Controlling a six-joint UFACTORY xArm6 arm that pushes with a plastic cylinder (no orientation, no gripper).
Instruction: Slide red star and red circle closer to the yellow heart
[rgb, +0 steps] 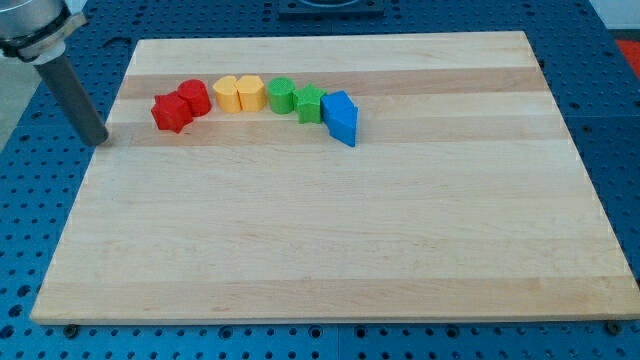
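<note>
The red star (171, 112) lies near the board's top left, touching the red circle (194, 97) on its right. The yellow heart (250, 93) sits a little further right, with a yellow block (229, 94) against its right side, between it and the green round block. My tip (98, 139) is at the board's left edge, to the left of the red star and slightly lower, with a gap between them.
A green round block (281, 94), a green star-like block (309, 104) and a blue block (341, 117) continue the row to the right of the heart. The wooden board (330, 240) lies on a blue perforated table.
</note>
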